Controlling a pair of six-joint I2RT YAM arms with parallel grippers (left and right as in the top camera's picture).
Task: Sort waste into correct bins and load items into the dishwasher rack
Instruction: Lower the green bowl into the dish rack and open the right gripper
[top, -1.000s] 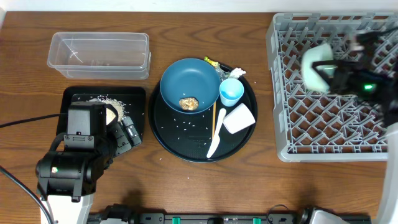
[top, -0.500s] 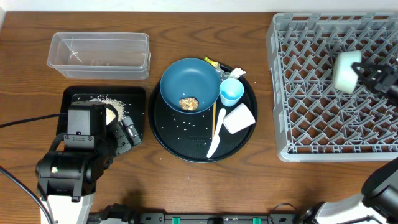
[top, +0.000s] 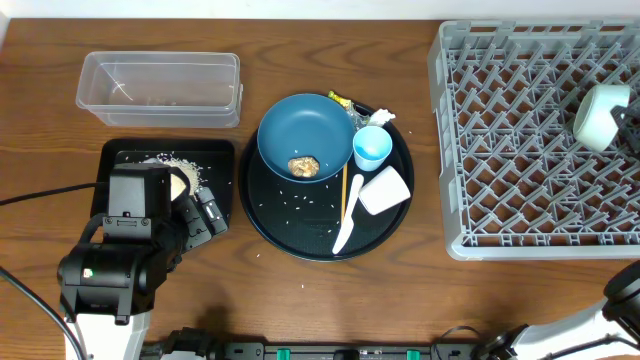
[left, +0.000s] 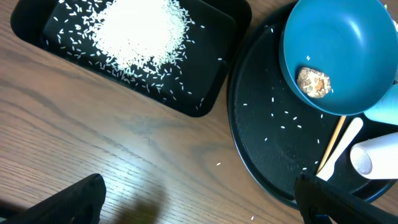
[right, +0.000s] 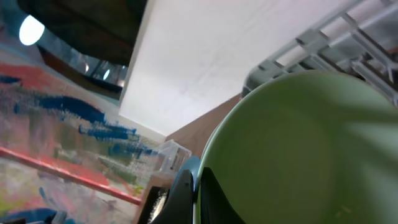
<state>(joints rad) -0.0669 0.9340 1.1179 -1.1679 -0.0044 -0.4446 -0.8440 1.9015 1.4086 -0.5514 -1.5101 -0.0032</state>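
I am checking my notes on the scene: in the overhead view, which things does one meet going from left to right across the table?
Clear tub → dark blue bowl → light blue cup → pale mint bowl. The black rectangular tray and the white cup overlap others, so they are left out.

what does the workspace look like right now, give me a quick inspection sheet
surface: wooden table, a few stray grains
job's things: dark blue bowl with brown lump, light blue cup, white cup, white spoon on round black tray; rice in black tray; clear tub; mint bowl over rack
clutter: yellow wrapper, tissue behind the bowl
grippers: left gripper open over table; right gripper shut on mint bowl
cables: dark cable along left edge
surroundings: white wall, colourful painted surface
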